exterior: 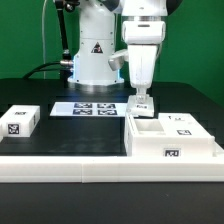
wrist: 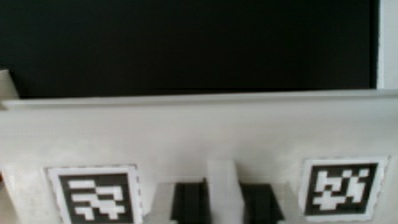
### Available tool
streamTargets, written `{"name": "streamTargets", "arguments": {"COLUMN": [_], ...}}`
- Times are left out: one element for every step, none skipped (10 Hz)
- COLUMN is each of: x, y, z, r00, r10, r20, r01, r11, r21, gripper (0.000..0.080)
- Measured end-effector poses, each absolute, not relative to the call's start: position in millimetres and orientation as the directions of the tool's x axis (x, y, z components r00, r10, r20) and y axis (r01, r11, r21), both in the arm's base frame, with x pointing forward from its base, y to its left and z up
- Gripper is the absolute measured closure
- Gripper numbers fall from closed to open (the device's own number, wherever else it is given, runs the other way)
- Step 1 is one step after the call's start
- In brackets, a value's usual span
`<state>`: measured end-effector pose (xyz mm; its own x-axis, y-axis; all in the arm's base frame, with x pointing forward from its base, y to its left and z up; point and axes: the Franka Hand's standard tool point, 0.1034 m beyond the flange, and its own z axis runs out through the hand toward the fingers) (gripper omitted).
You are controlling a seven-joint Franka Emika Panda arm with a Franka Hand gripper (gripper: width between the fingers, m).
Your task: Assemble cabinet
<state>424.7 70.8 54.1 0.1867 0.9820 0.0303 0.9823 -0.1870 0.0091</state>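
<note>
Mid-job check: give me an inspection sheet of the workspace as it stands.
Surface: black table, white rail along its front edge.
Job's things: cabinet at the exterior view's right; small tagged white block lying apart at the left.
Clutter: nothing seen; marker board lies flat mid-table.
Grippers: pincer low over the cabinet's far corner, at a tagged white piece; closed, holding it.
Cables: dark cable beside the robot base.
Surroundings: green wall behind.

White arm (exterior: 142, 45), dark joint bands; white base (exterior: 90, 62) with black triangle sticker (exterior: 97, 49); white hand (exterior: 143, 98), dark fingers (wrist: 192, 205).
</note>
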Motion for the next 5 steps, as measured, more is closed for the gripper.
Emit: {"name": "streamTargets", "arguments": {"x": [424.5, 424.8, 428.7, 434.7, 435.9], "y": [70.7, 70.9, 71.3, 71.2, 70.8], "z": [53.7, 52.9, 51.3, 52.3, 52.8], "r00": [0.187, 0.188, 0.189, 0.191, 0.193], "r10": [0.982, 0.982, 0.981, 0.981, 0.981], "r20": [0.03, 0.031, 0.033, 0.034, 0.03], "r01": [0.982, 0.982, 0.982, 0.981, 0.981], "r11": [-0.187, -0.188, -0.19, -0.192, -0.193], "r21": [0.008, 0.007, 0.006, 0.01, 0.004], "gripper": [0.0729, 0.0729, 0.0729, 0.0729, 0.0729]}}
